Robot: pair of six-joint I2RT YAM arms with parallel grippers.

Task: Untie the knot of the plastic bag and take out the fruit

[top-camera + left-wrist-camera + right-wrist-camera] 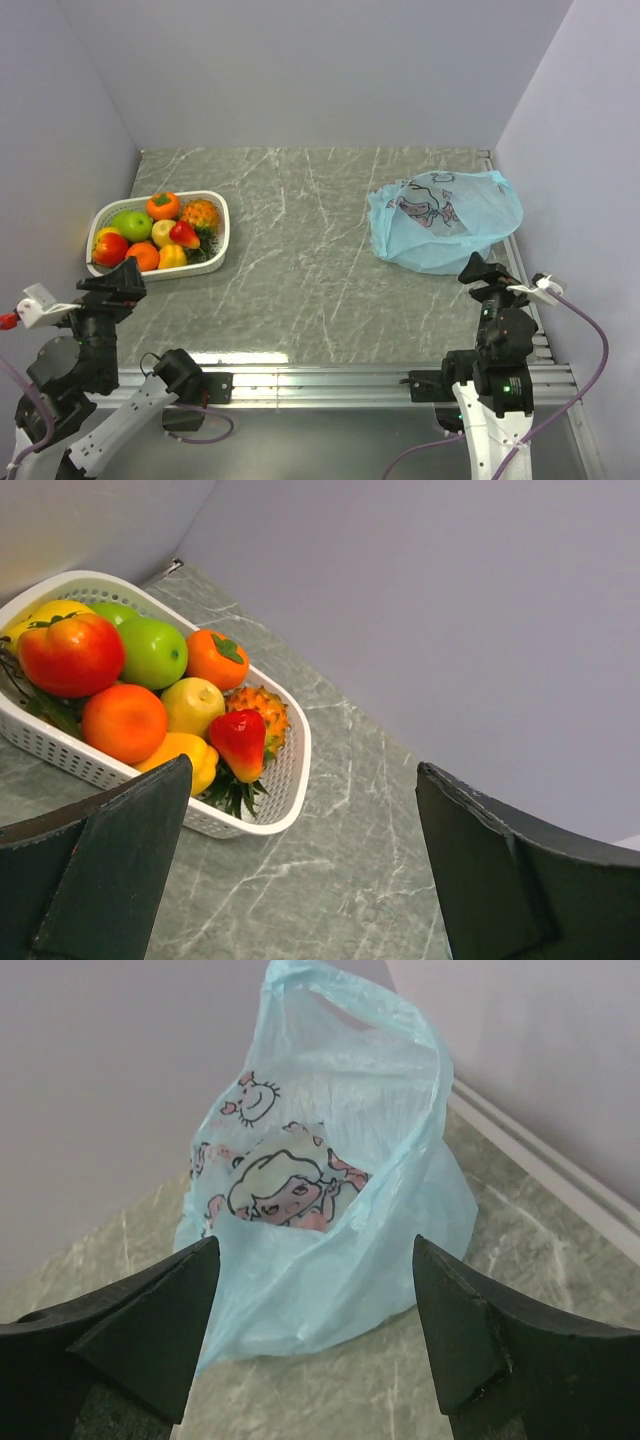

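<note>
The pale blue plastic bag lies slumped at the far right of the table; it also shows in the right wrist view, its handle loop loose. No knot shows. No fruit shows through it. The fruit lies in a white slotted basket at the left: red apple, orange, persimmon, yellow pear, strawberry-like piece. My left gripper is open and empty, just near of the basket. My right gripper is open and empty, just near of the bag.
The basket also holds a green apple and an orange pineapple-like fruit. Grey walls close in the left, back and right sides. A metal rail runs along the near table edge.
</note>
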